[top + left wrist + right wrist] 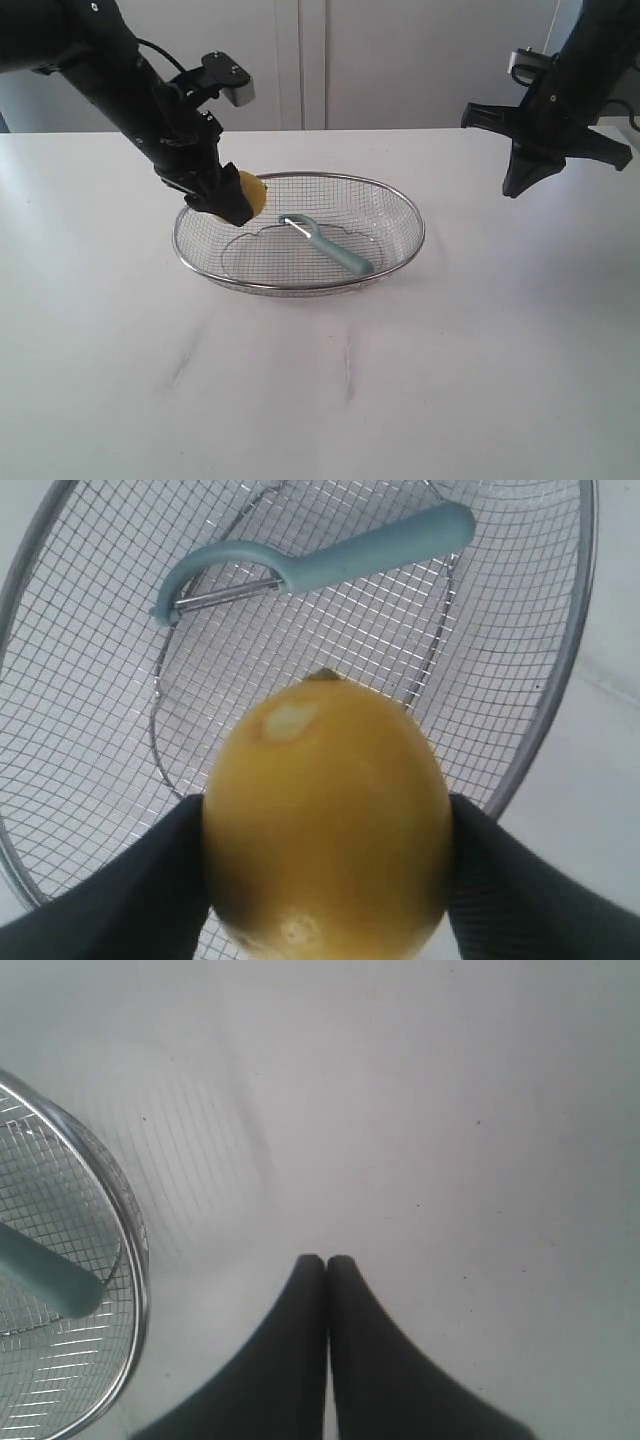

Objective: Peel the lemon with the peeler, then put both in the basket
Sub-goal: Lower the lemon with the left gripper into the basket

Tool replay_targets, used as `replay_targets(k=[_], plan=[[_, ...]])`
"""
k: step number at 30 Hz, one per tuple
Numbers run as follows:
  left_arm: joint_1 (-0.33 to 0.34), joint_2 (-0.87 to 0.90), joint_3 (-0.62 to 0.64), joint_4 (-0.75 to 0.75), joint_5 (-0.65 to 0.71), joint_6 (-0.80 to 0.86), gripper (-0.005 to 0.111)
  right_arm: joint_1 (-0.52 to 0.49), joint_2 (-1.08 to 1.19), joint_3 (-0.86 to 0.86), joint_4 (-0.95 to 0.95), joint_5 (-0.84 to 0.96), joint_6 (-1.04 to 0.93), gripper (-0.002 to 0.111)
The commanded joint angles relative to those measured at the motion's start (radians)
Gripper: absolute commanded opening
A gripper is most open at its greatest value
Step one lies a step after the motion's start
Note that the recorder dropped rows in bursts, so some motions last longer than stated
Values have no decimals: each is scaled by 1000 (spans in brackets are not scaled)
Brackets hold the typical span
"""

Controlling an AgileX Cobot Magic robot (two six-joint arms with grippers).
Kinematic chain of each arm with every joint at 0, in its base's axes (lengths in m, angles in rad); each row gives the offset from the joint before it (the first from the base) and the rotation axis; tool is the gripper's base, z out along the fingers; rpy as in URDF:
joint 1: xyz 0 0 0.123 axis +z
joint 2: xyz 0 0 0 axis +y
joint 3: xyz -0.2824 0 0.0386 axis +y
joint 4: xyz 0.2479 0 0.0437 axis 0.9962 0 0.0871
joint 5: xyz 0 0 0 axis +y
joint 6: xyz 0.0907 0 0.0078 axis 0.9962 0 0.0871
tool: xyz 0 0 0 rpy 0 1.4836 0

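Note:
My left gripper [232, 208] is shut on the yellow lemon [252, 193] and holds it over the left end of the wire basket [400, 205]. In the left wrist view the lemon [325, 815] fills the space between both black fingers [130, 890], with a small nub at its far end. The teal peeler [330, 247] lies loose on the basket's mesh floor, its loop head toward the lemon; the left wrist view shows the peeler [330, 560] beyond the lemon. My right gripper [512, 190] hangs shut and empty above the table, to the right of the basket [125, 1230].
The basket stands in the middle of a white table [320, 400]. Grey cabinet doors [400, 60] run behind the table's far edge. Bare tabletop lies under the right gripper [326, 1260].

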Motion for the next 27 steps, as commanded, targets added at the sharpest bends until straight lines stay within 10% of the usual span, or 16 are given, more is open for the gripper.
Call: replay_targets(k=[1,27], plan=[[-6,32,-14,-6,-20,-12,0,-6,-13,-2,2,3,-1,0],[-6,212,-14,-25,-261,17,0,-6,-13,-2,2,3,-1,0]])
